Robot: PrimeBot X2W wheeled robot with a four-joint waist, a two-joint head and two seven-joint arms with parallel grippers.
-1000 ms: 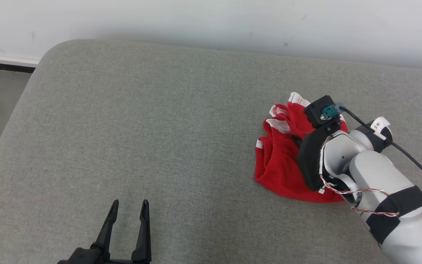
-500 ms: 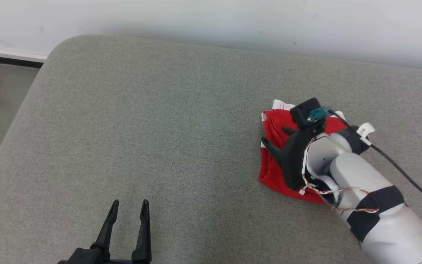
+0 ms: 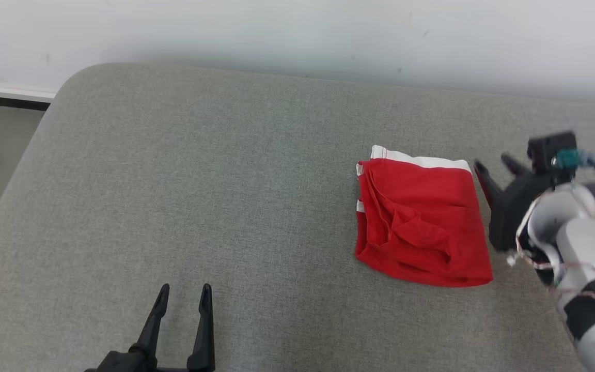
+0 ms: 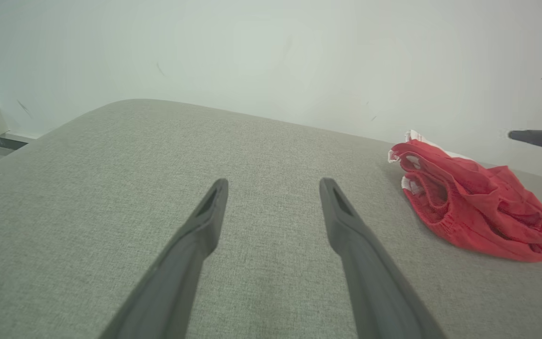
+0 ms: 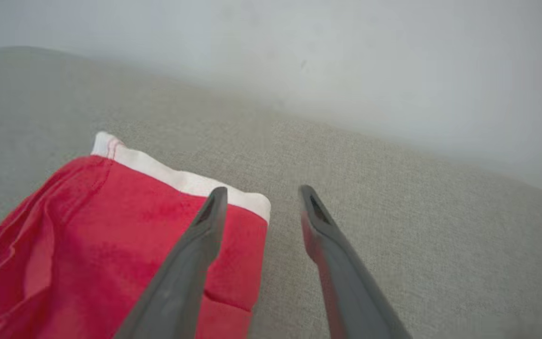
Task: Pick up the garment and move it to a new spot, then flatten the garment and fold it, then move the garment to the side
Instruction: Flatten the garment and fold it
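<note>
Where the garment lies: I see the red garment (image 3: 421, 227), with a white band (image 3: 421, 160) along its far edge, lying folded into a compact block on the right half of the grey bench (image 3: 199, 181). Nothing touches it.
Right pincer: released and empty. The right pincer (image 3: 492, 163) hovers just beside the garment's right edge with its fingers spread, slightly blurred in my head view.
Left pincer: released and empty. The left pincer (image 3: 184, 289) sits low at my near left, well apart from the garment.
Done, as I judge it: pick-up, flattening and folding look finished, though the layers on the garment's left side are rumpled.
Left to do: I cannot tell whether this spot counts as the side. The final shift aside is either complete or the one step outstanding.
</note>
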